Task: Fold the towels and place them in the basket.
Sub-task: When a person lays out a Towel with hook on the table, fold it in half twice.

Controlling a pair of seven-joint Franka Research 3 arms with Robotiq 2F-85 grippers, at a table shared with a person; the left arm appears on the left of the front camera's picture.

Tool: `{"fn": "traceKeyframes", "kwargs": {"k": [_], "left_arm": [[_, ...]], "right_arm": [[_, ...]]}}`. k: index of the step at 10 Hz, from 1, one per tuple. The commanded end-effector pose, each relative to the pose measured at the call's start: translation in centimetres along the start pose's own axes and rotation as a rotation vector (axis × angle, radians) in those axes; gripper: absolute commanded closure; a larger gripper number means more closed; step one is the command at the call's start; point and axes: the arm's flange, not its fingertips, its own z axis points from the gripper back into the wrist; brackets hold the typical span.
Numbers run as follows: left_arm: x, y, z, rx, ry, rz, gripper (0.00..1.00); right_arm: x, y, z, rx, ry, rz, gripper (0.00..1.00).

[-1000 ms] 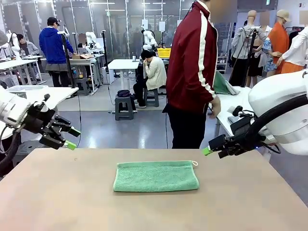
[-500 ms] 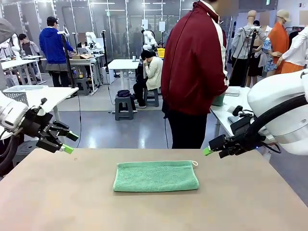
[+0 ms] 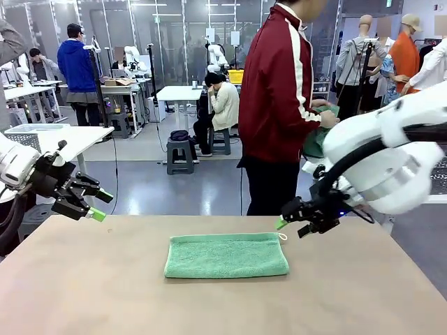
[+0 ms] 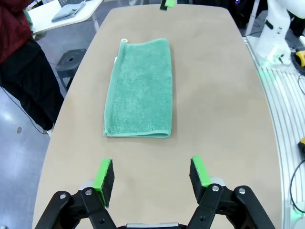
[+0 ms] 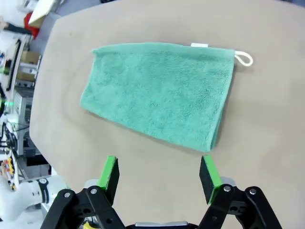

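The left arm [image 3: 15, 162] reached in low from the left, the left gripper [image 3: 103, 206] wide apart and empty, while the right arm [image 3: 380, 157] bent inward, the right gripper [image 3: 289, 227] likewise spread, holding nothing.

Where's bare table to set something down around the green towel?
Bare table: the wide near strip in front of the green towel, and both ends beside it. The open left gripper hangs at the far left edge. Tightest: the towel's far right corner by the loop, where the open right gripper hovers.
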Motion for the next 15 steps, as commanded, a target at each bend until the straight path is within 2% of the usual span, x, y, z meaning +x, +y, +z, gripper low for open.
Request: {"fn": "traceKeyframes", "kwargs": {"k": [1,3,7,12,15], "left_arm": [[0.0,-0.2,0.1,0.002,-0.003,-0.003,0.19],[0.0,-0.2,0.1,0.002,-0.003,-0.003,0.19],[0.0,-0.2,0.1,0.002,-0.003,-0.003,0.19],[0.0,-0.2,0.1,0.002,-0.003,-0.003,0.19],[0.0,-0.2,0.1,0.002,-0.003,-0.003,0.19]], "right_arm": [[2.4,-0.5,-2.9,-0.100,0.035,-0.108,0.15],[2.2,-1.7,-5.9,-0.188,0.089,-0.154,0.15],[1.8,-2.2,-10.2,-0.277,0.129,-0.126,0.15],[3.7,-2.3,-12.1,-0.350,0.156,-0.102,0.15],[5.1,-2.5,-12.9,-0.351,0.184,-0.107,0.15]]}}
